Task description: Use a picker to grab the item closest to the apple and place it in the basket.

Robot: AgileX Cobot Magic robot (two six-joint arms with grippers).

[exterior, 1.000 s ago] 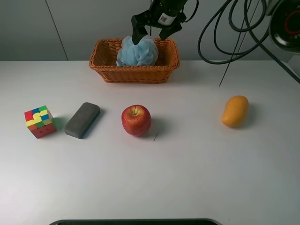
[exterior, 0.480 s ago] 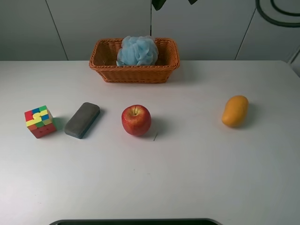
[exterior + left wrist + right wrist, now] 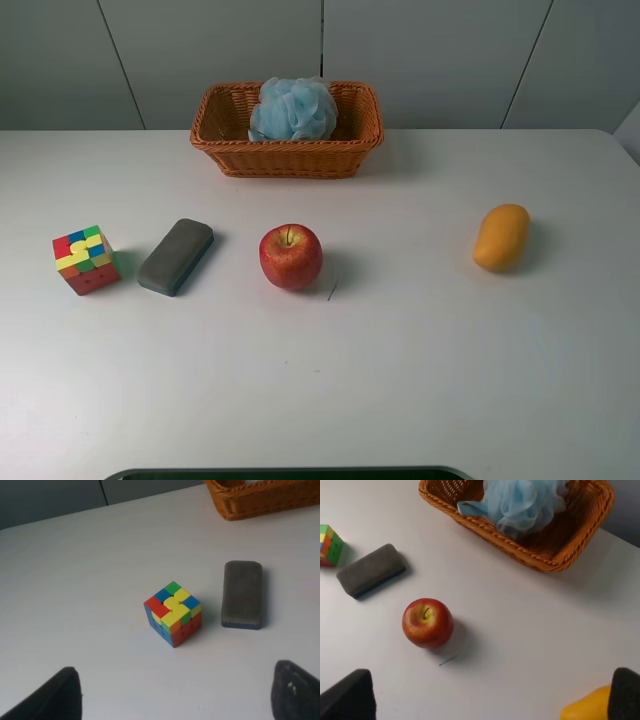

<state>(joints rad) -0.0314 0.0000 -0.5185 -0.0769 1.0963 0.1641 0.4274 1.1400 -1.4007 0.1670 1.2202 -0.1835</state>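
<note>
Basket of woven orange wicker (image 3: 225, 158) at 12 o'clock is holding the fluffy blue bath sponge (image 3: 293, 108). Both grippers are sitting wide, empty. Risk: grabbing grey rectangular eraser (image 3: 176, 256), at 9 o'clock of red apple (image 3: 291, 256), wrongly adding 1 item.

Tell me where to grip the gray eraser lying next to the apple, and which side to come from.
Grip the gray eraser across its narrow width, fingers on the two long sides near the middle, coming straight down from above. It lies flat on the table, angled between the cube and the apple, with open space along both long edges. Turning the gripper to match that slant would probably help.
</note>
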